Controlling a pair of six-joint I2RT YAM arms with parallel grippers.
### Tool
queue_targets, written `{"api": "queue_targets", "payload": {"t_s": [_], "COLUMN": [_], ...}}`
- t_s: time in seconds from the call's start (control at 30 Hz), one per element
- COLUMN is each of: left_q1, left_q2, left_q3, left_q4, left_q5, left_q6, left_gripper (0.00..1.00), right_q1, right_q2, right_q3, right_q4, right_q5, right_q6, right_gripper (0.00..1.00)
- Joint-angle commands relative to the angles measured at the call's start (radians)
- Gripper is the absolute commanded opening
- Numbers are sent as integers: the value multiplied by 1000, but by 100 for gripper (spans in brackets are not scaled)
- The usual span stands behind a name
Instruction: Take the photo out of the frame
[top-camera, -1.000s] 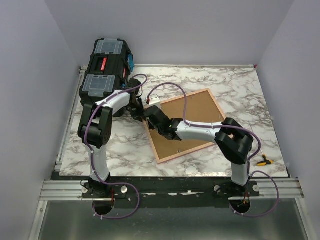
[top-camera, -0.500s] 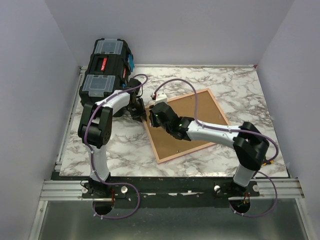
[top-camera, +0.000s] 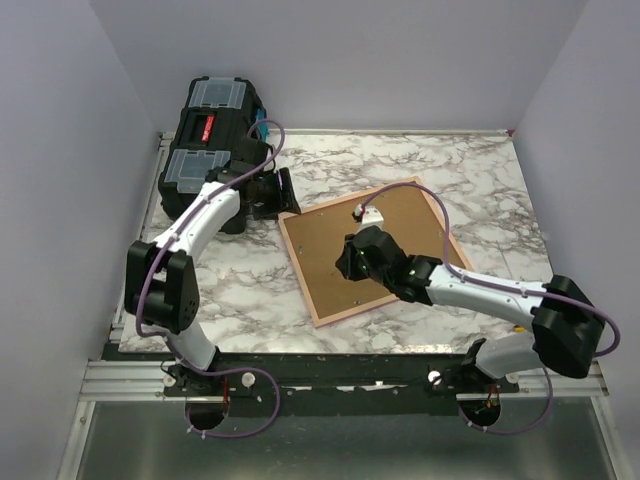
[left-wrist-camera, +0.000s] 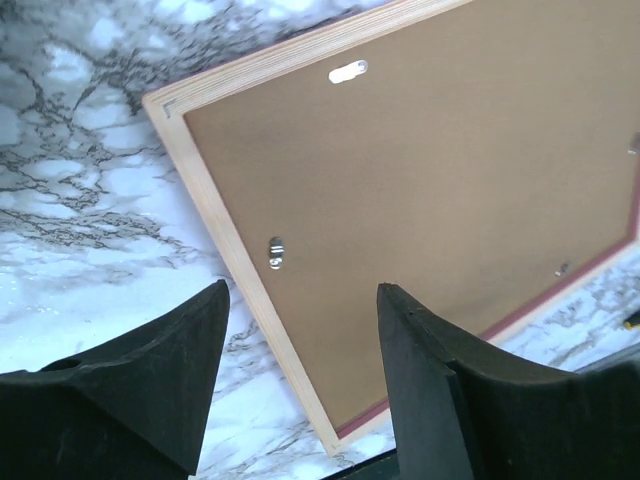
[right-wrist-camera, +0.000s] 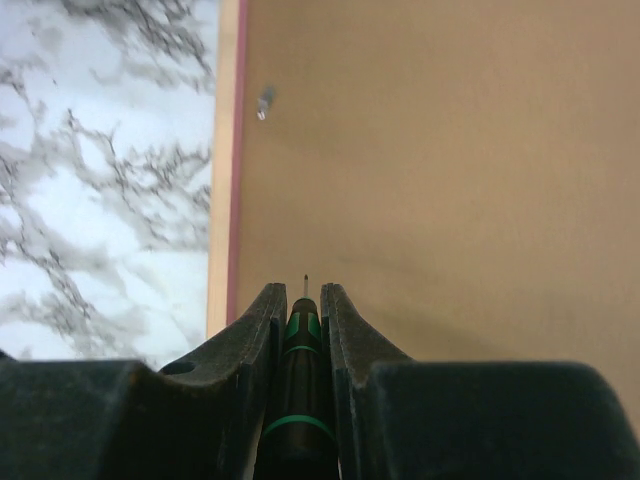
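Left gripper, withdrawn toward the toolbox with jaws now wide, leaves the frame back-up mid-table, unheld, photo hidden; the screwdriver clamped in the right gripper may skid it or slip off a tab.

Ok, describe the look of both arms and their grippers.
Both the left arm and right arm have white links joined by chunky black joints, with thin purple cables looping along them. The left gripper and right gripper each carry two matte black, wedge-shaped fingers. No markings are visible.
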Motion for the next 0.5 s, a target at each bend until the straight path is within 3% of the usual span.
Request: {"api": "queue_targets", "payload": {"t_s": [0.0, 0.23, 0.47], "left_q1": [-3, -3, -3], "left_q2": [-118, -320, -565], "left_q3": [-32, -149, -237], "left_q4": [37, 136, 237], "left_q5": [62, 114, 20], "left_q6": [58, 73, 99], "left_gripper": [63, 66, 69], "right_q1": [0, 1, 0], "right_q2": [-130, -236, -267], "right_q3": [-74, -114, -139], "right_q4": [-87, -184, -151], "right_q5": [-34, -29, -168], "right_q6": [103, 162, 224], "right_gripper": [1, 1, 1]}}
